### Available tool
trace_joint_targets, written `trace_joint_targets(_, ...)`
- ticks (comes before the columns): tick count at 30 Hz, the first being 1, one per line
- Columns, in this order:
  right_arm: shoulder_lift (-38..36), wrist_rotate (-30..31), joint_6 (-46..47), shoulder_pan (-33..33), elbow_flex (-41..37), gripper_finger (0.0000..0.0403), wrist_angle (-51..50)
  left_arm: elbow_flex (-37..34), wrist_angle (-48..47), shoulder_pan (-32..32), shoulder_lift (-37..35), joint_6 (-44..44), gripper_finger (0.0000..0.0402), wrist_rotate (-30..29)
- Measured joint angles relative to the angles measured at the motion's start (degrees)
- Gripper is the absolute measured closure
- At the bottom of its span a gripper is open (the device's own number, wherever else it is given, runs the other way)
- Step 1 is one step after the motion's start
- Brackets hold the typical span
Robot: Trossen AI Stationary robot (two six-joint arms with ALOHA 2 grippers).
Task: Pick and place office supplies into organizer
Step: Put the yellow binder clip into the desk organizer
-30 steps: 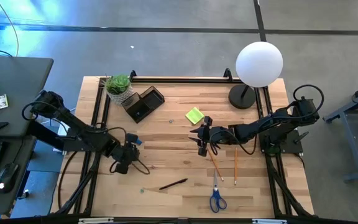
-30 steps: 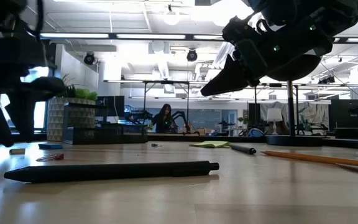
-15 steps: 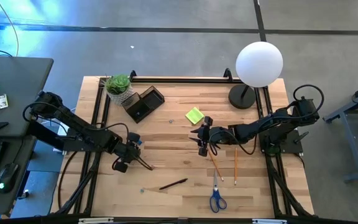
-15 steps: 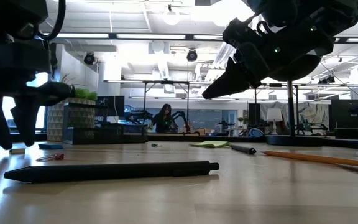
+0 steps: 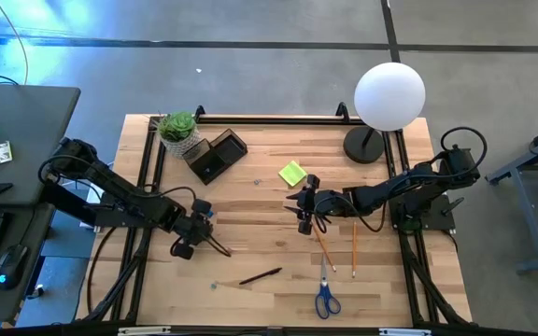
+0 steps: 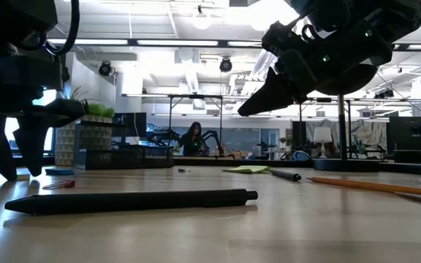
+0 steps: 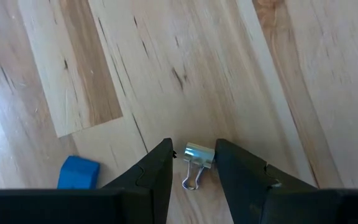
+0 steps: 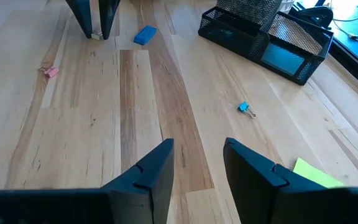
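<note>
No legible writing; silver binder clip [image 7: 198,163]

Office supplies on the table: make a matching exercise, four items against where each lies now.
Items:
1. silver binder clip
2. sticky-note pad
3. scissors
4. blue eraser

Places:
A. near the table's front edge
B. between the left gripper fingers
C. just beside the left gripper
D. mid-table, toward the back, right of the organizer

Pairs: 1-B, 2-D, 3-A, 4-C
</note>
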Motion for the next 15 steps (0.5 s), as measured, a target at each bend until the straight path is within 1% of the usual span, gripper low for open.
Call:
trace_joint_targets(7, 0.0, 0.0, 0.0, 0.0, 0.0, 0.0269, 0.0, 0.0, -0.5, 0.0, 0.1, -0.2, 0.0287, 0.6)
trace_joint_targets(9, 0.0, 0.0, 0.0, 0.0, 0.0, 0.0269, 0.0, 0.0, -0.5, 0.0, 0.1, -0.2, 0.0292, 0.7)
trace_joint_targets(11, 0.0, 0.0, 0.0, 0.0, 0.0, 0.0269, 0.0, 0.0, -0.5, 0.0, 0.1, -0.5, 0.0306, 0.9)
trace_joint_targets(15, 0.0, 0.0, 0.0, 0.0, 0.0, 0.0269, 0.0, 0.0, -0.5, 0.0, 0.1, -1.7, 0.0346, 1.1)
